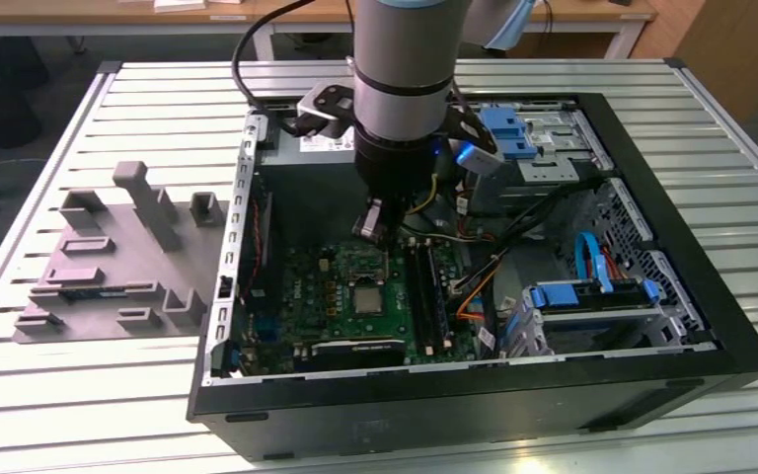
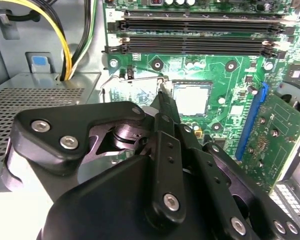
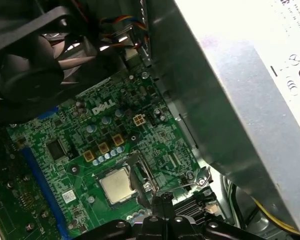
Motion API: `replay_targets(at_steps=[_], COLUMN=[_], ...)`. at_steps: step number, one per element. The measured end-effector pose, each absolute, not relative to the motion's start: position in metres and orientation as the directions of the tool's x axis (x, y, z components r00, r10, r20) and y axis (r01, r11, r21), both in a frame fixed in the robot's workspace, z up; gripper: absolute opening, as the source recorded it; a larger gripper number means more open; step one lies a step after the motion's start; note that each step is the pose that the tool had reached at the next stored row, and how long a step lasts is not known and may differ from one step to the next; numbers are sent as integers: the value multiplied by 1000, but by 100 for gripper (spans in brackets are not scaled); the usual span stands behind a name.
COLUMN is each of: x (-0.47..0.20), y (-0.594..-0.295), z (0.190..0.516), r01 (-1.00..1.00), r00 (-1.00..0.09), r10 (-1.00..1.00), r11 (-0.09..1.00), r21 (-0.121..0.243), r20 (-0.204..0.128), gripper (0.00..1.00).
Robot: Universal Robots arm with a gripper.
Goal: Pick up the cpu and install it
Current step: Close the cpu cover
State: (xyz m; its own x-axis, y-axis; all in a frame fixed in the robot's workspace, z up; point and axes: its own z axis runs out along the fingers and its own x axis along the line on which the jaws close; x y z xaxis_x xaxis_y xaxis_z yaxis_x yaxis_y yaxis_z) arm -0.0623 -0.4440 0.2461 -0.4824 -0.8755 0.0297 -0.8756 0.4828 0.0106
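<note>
Hanging low inside the open computer case (image 1: 695,326), the gripper (image 2: 162,107) sits just above the green motherboard (image 2: 225,80), its two black fingers (image 2: 166,107) pressed close into a narrow tip with nothing visible between them, though the tip is partly hidden by the gripper's own body, so a small gap may remain. Just beyond that tip lies the single cpu (image 2: 191,98), a small flat square with a pale silvery top and a thin darker rim, resting flat in its socket on the board; in the first wrist view the cpu (image 3: 118,185) shows the same dull metal sheen, with the thin wire socket lever (image 3: 190,182) standing beside it. Past the socket run two long black memory slots (image 2: 195,46), side by side. A blue slot (image 2: 252,120) crosses the board nearby. In the exterior view, a grey plastic tray (image 1: 110,267) of blocks rests on the slatted table (image 1: 50,395) beside the case, at that view's left.
</note>
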Motion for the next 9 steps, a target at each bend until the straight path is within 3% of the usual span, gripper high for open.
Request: replay_targets(at_steps=[9], x=[-63], y=[-450], z=[246], r01=[-878], r00=[-479], r10=[-877], r11=[479], r21=[7], r20=[37], gripper=[11])
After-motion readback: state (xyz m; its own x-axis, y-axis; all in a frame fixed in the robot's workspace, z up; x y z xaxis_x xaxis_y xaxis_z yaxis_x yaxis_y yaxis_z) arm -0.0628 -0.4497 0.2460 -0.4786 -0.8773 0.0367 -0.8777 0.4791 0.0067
